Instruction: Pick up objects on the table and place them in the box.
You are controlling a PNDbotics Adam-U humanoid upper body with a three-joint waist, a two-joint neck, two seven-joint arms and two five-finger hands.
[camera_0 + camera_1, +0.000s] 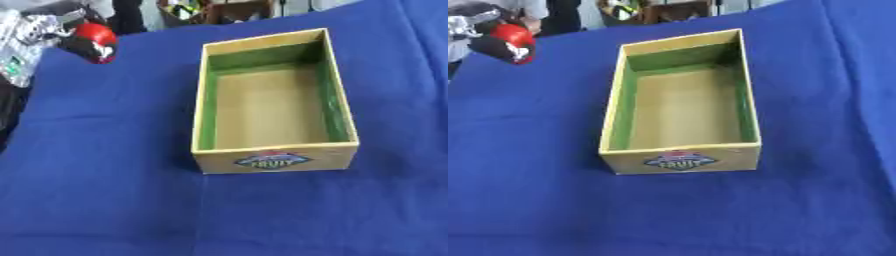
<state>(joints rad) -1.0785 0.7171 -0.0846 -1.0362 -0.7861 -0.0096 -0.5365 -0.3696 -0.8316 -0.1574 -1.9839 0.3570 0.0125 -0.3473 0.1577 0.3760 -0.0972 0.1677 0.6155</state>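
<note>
**Left hand holds a red thing at the far left corner; the box stands apart**

The robot's left hand (79, 40) comes in at the far left corner of the table (105, 200), which is covered in a blue cloth. Its dark fingers (492, 45) are curled round a red, rounded object (94, 34), so the hand is closed on it rather than spread. The red object shows on the upper side of the hand, with the black fingers wrapped beneath and beside it. A small white mark sits on a dark fingertip; I cannot make out what the object is beyond its colour and round shape. Whether the hand is resting on the cloth or just above it, I cannot tell.

The box (276, 161) is a long open wooden one, lying with its short end toward the near edge of the table and its length running toward the far edge. Its inner walls are green, its floor is plain tan, and nothing lies on that floor. The near end wall carries a blue label reading "FRUIT" (681, 162). The box stands about mid-table, somewhat toward the far edge, and well apart from the hand and the red object, which are off to its left beyond its far left corner.

The right hand does not show in either view.
</note>
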